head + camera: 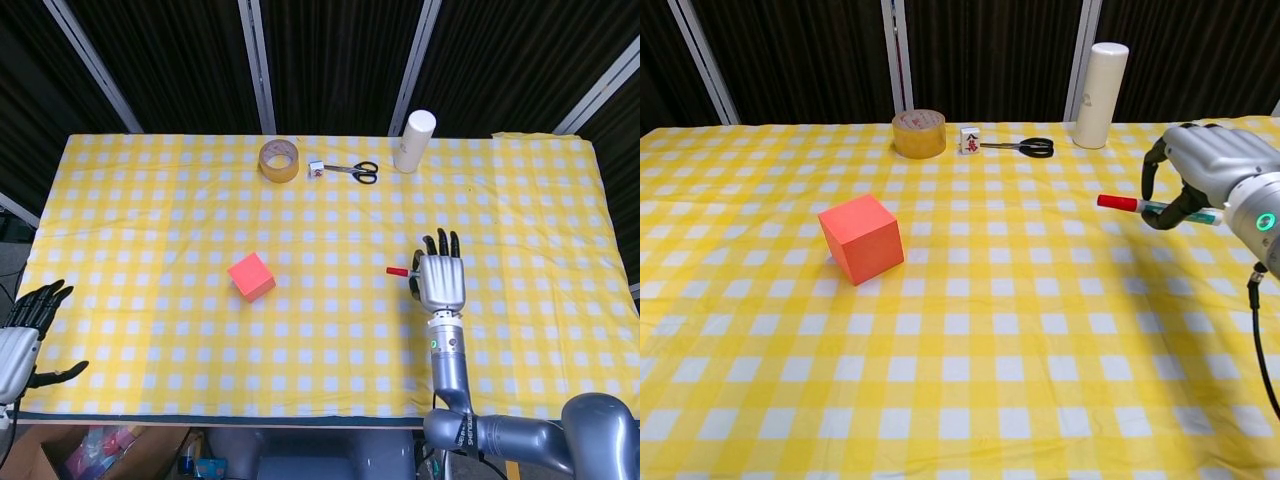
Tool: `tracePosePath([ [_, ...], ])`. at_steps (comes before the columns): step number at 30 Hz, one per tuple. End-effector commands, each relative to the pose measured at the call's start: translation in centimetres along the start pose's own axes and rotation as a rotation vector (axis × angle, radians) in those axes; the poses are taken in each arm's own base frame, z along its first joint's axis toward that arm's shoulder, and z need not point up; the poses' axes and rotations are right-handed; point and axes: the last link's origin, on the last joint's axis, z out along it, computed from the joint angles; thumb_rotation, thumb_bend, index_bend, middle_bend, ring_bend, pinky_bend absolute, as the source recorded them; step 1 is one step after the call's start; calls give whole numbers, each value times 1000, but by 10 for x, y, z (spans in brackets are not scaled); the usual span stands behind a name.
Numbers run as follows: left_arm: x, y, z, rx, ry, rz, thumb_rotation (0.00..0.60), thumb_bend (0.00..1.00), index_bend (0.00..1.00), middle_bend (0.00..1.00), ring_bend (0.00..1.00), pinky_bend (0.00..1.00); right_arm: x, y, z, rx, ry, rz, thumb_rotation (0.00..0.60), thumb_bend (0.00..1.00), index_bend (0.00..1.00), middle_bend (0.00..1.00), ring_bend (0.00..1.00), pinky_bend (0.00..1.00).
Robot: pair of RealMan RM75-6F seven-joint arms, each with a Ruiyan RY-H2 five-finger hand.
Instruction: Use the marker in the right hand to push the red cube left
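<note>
A table [150, 200] draped in a yellow-and-white checked cloth [960, 360] fills most of both views. Behind it hangs a dark, pleated black curtain [340, 60], crossed by pale metal frame bars [255, 65] that slant up from the table's far edge. Light falls evenly over the cloth. Below the near edge, at the left corner, an open cardboard box [60, 455] sits on the floor.
</note>
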Motion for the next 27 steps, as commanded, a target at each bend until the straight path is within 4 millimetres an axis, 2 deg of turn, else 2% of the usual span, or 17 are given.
tracePosePath([
  [1, -1, 1, 1, 0, -2, 4, 600, 0, 0, 0, 0, 0, -1, 8, 1, -12, -11, 6, 600, 475, 592, 230, 42, 39],
  [4, -3, 2, 2, 1, -4, 9, 600, 0, 0, 0, 0, 0, -2, 11, 1, -17, -18, 16, 600, 475, 531, 230, 34, 39],
  [9, -5, 3, 2, 8, -9, 19, 600, 0, 0, 0, 0, 0, 0, 11, 0, -26, -27, 30, 600, 475, 363, 207, 13, 39],
  [15, -5, 2, 3, 21, -2, 27, 600, 0, 0, 0, 0, 0, 7, 9, -7, -20, -31, 32, 600, 475, 311, 186, 4, 39],
  [22, -3, -1, 2, 29, 22, 31, 600, 0, 0, 0, 0, 0, 27, 19, -33, 17, 10, 30, 600, 475, 288, 174, 2, 39],
  [27, 0, -5, 0, 34, 55, 27, 600, 0, 0, 0, 0, 0, 50, 47, -65, 64, 64, 17, 600, 475, 275, 148, 0, 39],
])
